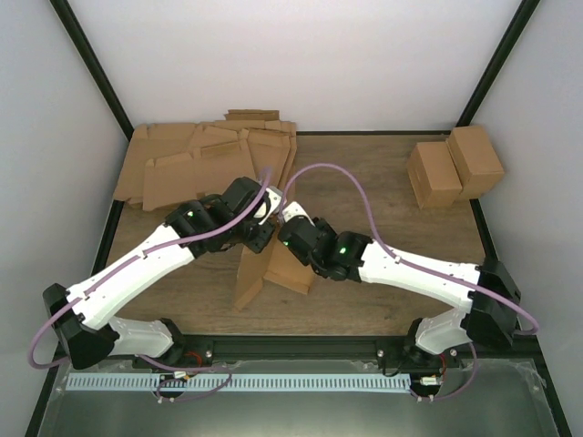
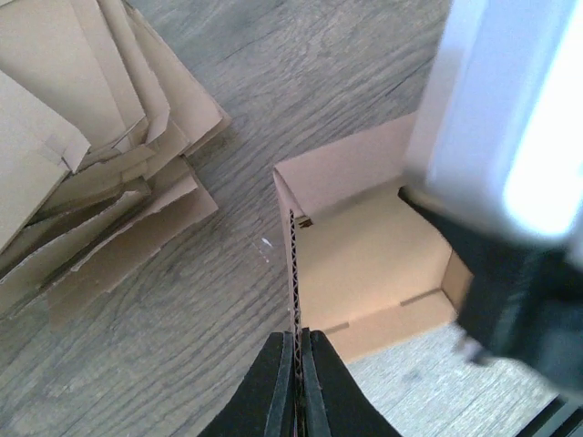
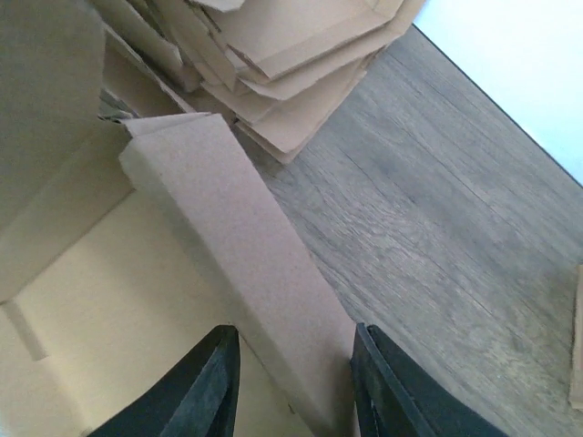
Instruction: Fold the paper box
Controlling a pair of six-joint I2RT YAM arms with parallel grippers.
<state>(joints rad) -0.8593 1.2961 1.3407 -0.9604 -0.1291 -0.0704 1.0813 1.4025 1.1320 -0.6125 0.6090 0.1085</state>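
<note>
At the table's [image 1: 383, 282] far left lies a heap of flat cardboard sheets [image 1: 205, 164]. Near the centre stands the half-formed paper box [image 1: 273, 273]. The left fingers [image 2: 273, 387] are closed tight on one upright wall, likely steadying it, while the right fingers [image 3: 205, 391] straddle and seemingly clamp a folded wall. From above, both wrists hide the box's top.

The brown cardboard paper box [image 1: 273, 273] sits between the left pincer [image 2: 298, 378] and the right pincer [image 3: 293, 382]; stacked flat brown cardboard sheets [image 1: 191, 164] lie beyond the left pincer.
</note>
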